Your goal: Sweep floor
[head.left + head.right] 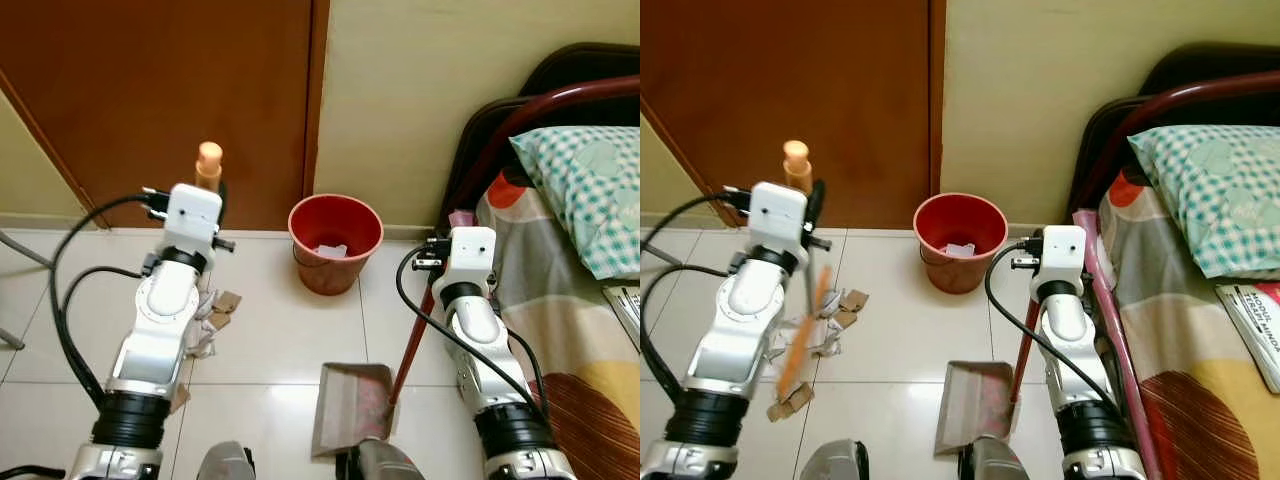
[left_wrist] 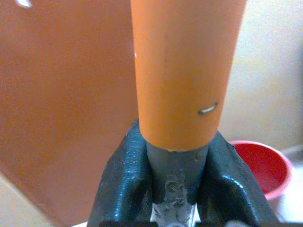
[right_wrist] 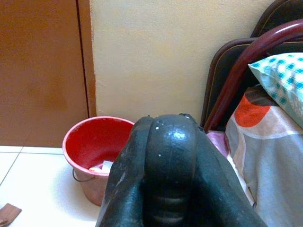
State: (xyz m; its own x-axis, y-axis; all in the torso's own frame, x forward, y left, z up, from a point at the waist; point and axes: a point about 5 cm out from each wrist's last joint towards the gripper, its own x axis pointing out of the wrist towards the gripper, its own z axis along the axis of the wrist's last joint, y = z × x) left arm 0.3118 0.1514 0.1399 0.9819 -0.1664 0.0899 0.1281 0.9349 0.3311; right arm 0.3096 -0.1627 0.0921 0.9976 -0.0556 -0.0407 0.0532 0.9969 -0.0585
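My left gripper (image 2: 177, 161) is shut on an orange broom (image 1: 800, 340) handle (image 2: 184, 71), close to its top end (image 1: 209, 160); the stick runs down beside my left arm to the floor. Brown cardboard and paper scraps (image 1: 845, 305) lie on the white tiles beside that arm. My right gripper (image 3: 170, 156) is shut on the top of the red dustpan handle (image 1: 408, 350). The grey dustpan (image 1: 350, 405) rests on the floor between my arms. A red bucket (image 1: 330, 272) with paper inside stands ahead by the wall.
A brown door (image 1: 180, 90) is ahead on the left, a cream wall beside it. A bed (image 1: 570, 330) with a dark red frame and a checked pillow (image 1: 590, 190) runs close along my right arm. A book (image 1: 1255, 325) lies on the bed.
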